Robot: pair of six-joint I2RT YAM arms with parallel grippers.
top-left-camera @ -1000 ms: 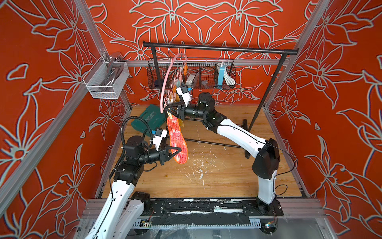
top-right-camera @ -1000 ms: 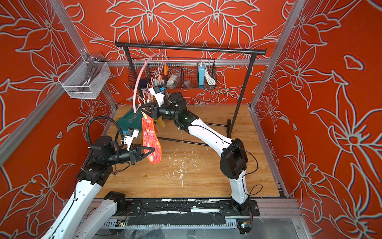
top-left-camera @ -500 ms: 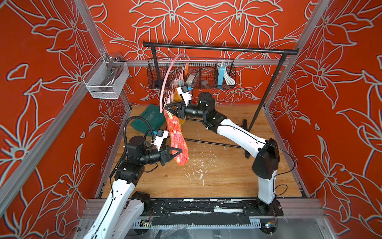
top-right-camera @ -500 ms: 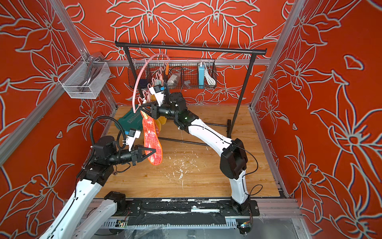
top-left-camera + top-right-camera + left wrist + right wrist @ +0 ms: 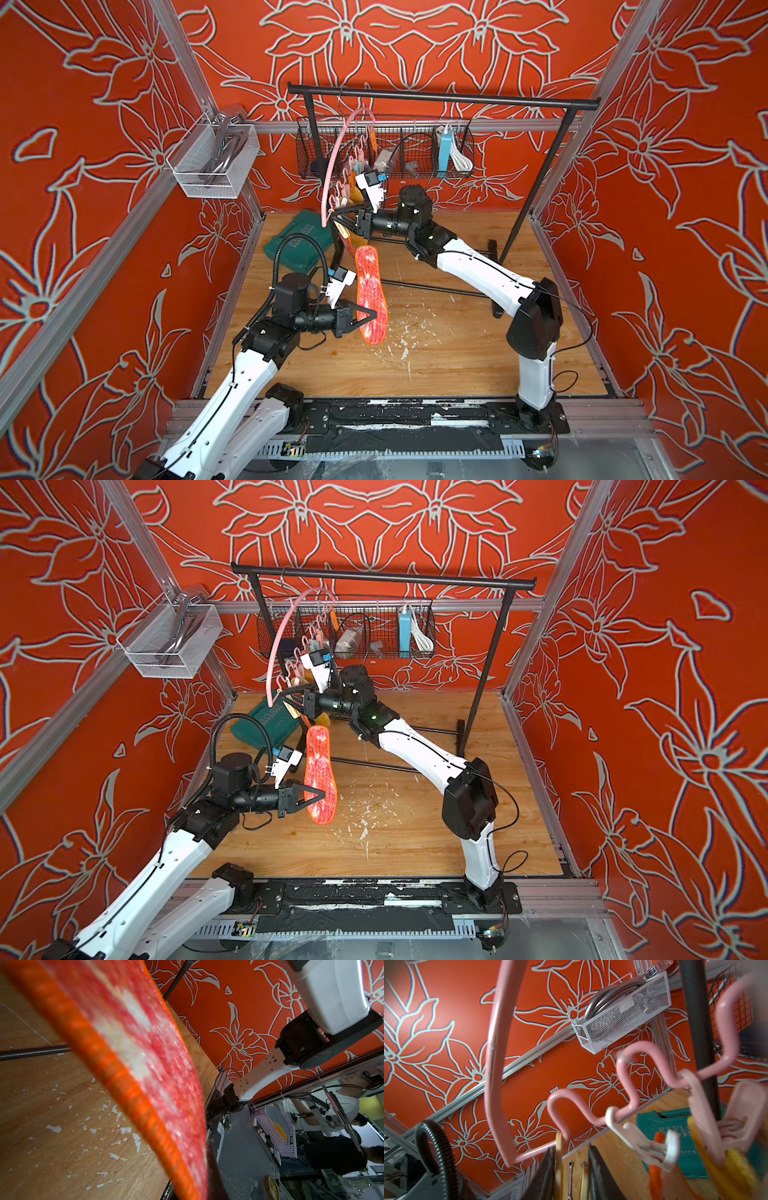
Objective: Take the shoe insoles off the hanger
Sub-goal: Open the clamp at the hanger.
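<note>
Left claw [image 5: 372, 316]: closed tight on the red-white insole [image 5: 370, 282], pinching its lower half from the side edge.
Red-white insole: held clear above the bench [image 5: 436, 357], standing near upright with a lean. Its upper end points toward the low end of the pink hanger [image 5: 330, 174]. It appears free of the pegs, though the top views are too small to be sure.
Right claw [image 5: 336, 218]: at the hanger's low end, well above the left claw. Its fingers [image 5: 546, 1172] stand apart on either side of a cream peg [image 5: 559, 1147]; whether they press it cannot be told.
Hanger: hooked on the black rack [image 5: 440, 97], hanging slantwise.
Other insoles: an orange-rimmed insole [image 5: 656, 1167] sits in a white peg [image 5: 643, 1142], and a yellow insole [image 5: 737, 1169] in a pink peg [image 5: 741, 1105], both just beside the right claw.
</note>
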